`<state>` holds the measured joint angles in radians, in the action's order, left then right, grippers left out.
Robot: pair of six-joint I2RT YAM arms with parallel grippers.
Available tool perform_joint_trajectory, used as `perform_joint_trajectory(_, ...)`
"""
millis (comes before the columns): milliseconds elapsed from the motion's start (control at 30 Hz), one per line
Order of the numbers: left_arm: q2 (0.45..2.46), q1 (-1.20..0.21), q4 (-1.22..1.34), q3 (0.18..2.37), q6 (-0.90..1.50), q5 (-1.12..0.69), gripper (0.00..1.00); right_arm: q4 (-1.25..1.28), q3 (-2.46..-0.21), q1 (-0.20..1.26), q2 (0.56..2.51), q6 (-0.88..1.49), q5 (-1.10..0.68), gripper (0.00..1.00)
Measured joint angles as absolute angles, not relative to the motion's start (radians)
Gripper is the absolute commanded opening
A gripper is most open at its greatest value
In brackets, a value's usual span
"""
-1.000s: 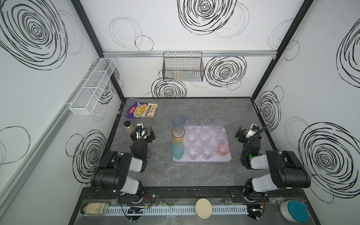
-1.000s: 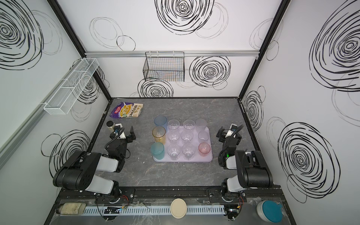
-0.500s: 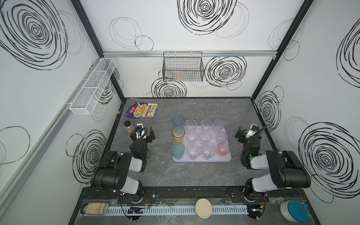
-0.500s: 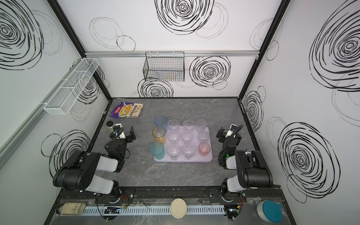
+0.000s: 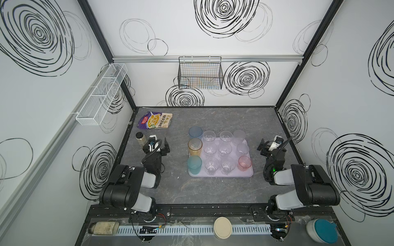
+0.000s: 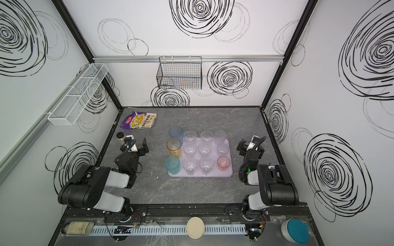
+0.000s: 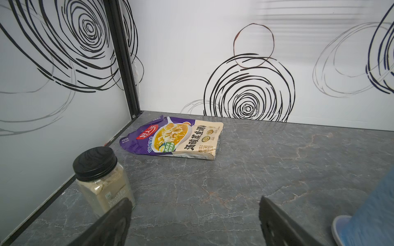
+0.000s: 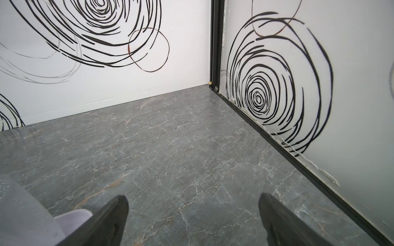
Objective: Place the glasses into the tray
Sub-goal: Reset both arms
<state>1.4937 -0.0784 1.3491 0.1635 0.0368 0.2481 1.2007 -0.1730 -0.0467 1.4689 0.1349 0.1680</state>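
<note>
Top views both showed the glasses [image 5: 225,148] standing upright in three rows of four on the tray [image 5: 220,175], a pale lavender rectangle near the middle of the counter [image 5: 209,191]. Along the tray's left edge stood a blue tumbler [image 5: 195,132] farthest back, an amber tumbler [image 5: 194,147] in the middle and a teal tumbler [image 5: 194,165] nearest the front. Six clear tumblers [image 6: 189,168] filled the two middle columns. Down the right edge were two frosted tumblers [image 5: 239,135] and, at the front, a pink tumbler [image 5: 245,163]. Whether the back row's bases sat fully inside the rim could not be told from above.

The left fingers [image 7: 113,221] were spread wide and held nothing, above bare counter between the tray and the left edge. A dark-lidded spice jar [image 7: 102,176] stood just beside them at the left edge, and a purple seasoning packet [image 7: 172,137] lay flat in the far left corner. The right fingers [image 8: 106,217] were spread wide and empty, near the right edge, just beside the tray's far right corner. A black wire basket [image 5: 200,74] hung on the back wall and a white mesh rack [image 5: 102,95] on the left wall.
</note>
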Motion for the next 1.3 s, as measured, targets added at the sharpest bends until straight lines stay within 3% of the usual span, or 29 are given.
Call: perform_joint_trajectory(1300,1.494,-0.08,1.349,0.163,0.036,0.25,0.96,1.2,-0.178,-0.031,1.469,0.131,0.172,1.0)
